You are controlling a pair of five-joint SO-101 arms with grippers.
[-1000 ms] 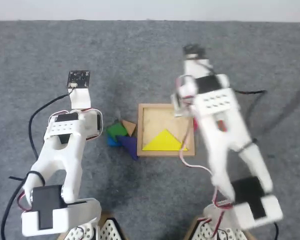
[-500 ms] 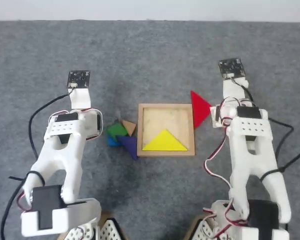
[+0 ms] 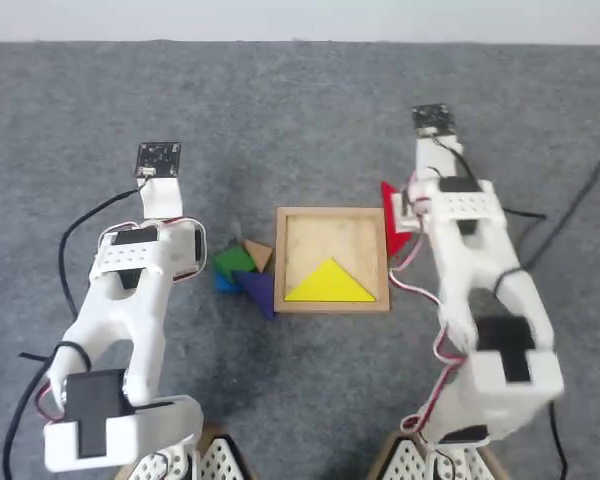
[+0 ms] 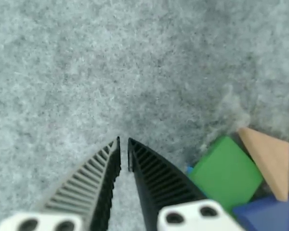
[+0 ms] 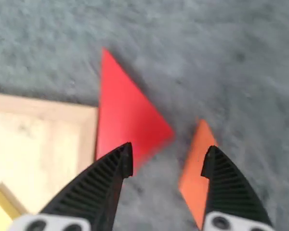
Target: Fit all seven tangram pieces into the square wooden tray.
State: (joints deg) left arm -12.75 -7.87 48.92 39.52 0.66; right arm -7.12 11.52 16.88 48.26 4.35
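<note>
My right jaws gape empty, left jaws near-closed and empty; closing the right here may trap red triangle (image 5: 127,120) and orange piece (image 5: 196,175) together.

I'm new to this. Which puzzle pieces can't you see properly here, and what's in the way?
Red triangle: high view, mostly under the right arm.
Orange piece: right wrist view, one end behind a finger of the right gripper, so its shape is unclear.
Blue piece: left wrist view, mostly hidden behind a finger of the left gripper.
Purple piece: high view, too small and crowded by neighbours to trace its outline.
</note>
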